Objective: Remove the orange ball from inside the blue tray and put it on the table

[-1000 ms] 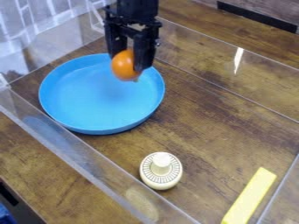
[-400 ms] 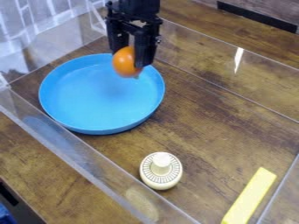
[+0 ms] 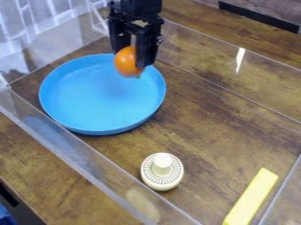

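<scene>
The gripper [image 3: 129,60] points straight down and is clamped on the ball [image 3: 125,61], its dark fingers [image 3: 144,51] flanking the orange sphere. The ball hangs clear of the tray [image 3: 83,101], over the far right part of the blue dish near its rim. So the lift looks done, and the step in hand is the carry out over the rim and down to the table [image 3: 223,114].

To do it well, keep the jaws firm on the ball, since a glossy round thing can slip or squirt out if the grip eases mid-move. Travel with the ball well above the rim, then go sideways to bare wood right of the tray, where there is open room. Stay away from the cream knob [image 3: 163,170] and the yellow block [image 3: 252,199] at the near edge, and from the acrylic walls. Lower until the ball rests on the wood before opening, or it may roll off.
</scene>
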`<state>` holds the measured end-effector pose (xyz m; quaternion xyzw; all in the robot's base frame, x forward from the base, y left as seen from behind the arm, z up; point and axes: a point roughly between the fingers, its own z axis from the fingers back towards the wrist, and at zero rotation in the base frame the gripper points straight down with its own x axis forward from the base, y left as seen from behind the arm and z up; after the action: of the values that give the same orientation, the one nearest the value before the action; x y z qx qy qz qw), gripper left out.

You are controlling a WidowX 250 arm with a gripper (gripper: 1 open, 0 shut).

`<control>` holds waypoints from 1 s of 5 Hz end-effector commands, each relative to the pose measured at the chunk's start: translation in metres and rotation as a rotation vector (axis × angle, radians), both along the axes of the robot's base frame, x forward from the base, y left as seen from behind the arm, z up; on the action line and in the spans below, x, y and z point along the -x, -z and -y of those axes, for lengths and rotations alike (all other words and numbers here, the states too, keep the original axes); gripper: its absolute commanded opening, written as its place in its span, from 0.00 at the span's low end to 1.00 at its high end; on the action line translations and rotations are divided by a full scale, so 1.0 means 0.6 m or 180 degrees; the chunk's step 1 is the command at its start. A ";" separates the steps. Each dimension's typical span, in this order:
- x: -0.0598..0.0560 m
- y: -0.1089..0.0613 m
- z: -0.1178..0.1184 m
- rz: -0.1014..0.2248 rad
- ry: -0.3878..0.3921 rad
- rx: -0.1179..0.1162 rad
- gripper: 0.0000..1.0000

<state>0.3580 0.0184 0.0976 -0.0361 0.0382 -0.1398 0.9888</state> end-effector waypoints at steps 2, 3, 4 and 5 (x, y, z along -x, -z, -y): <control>-0.021 -0.030 0.013 0.0247 0.0135 -0.0023 0.00; -0.022 -0.030 0.013 0.0258 0.0163 -0.0024 0.00; -0.023 -0.030 0.012 0.0270 0.0190 -0.0027 0.00; -0.021 -0.031 0.024 0.0259 0.0222 -0.0007 0.00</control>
<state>0.3626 0.0079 0.0956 -0.0354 0.0321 -0.1682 0.9846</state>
